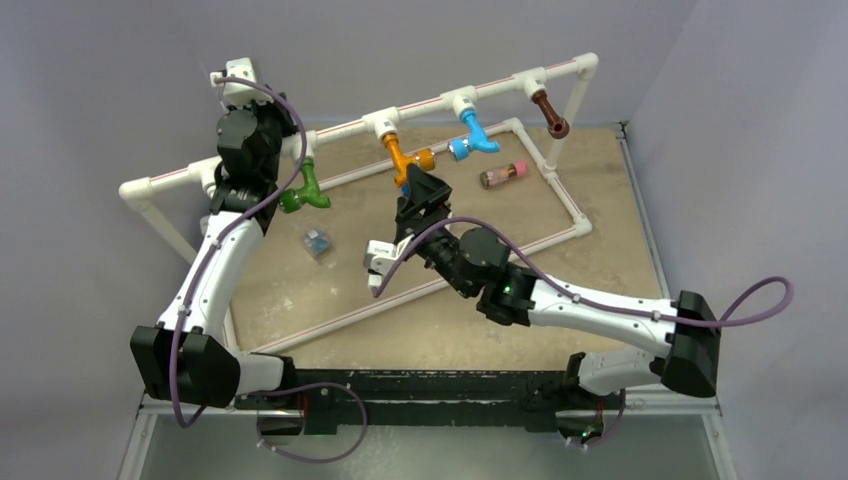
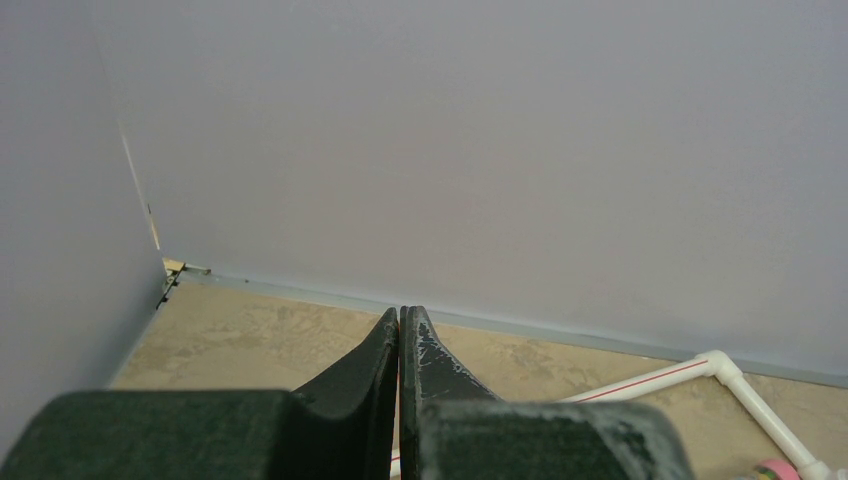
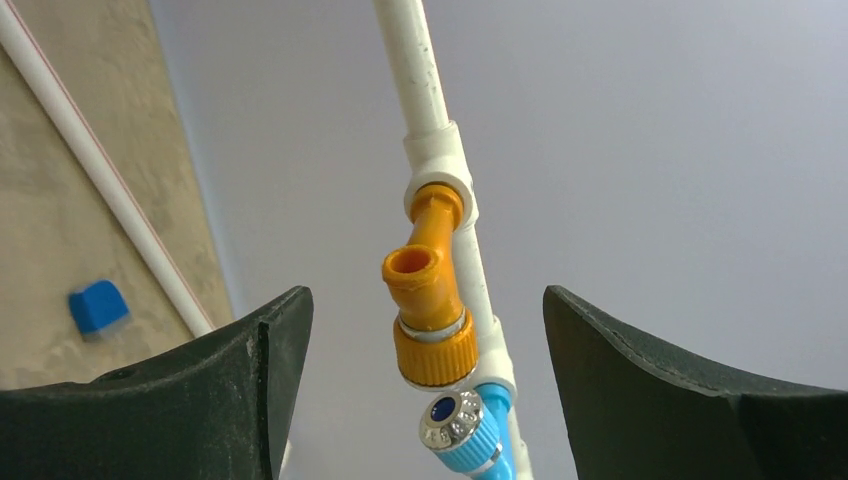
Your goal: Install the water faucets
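Note:
Four water faucets hang from tee joints on the raised white pipe bar (image 1: 420,105): green (image 1: 300,192), orange (image 1: 405,160), blue (image 1: 472,138) and brown (image 1: 550,112). My right gripper (image 1: 414,185) stands open just below and in front of the orange faucet, not touching it. In the right wrist view the orange faucet (image 3: 432,300) and the blue faucet (image 3: 462,430) show in the wide gap of the right gripper (image 3: 425,295), beyond its tips. My left gripper (image 2: 401,312) is shut on nothing. It hovers by the bar's left part (image 1: 258,135), above the green faucet.
The pipe frame's floor rectangle (image 1: 560,190) lies on the tan board. A clear cylinder with a pink end (image 1: 503,175) rests inside it at the right. A small blue piece (image 1: 317,243) lies left of centre. Grey walls close in behind and on both sides.

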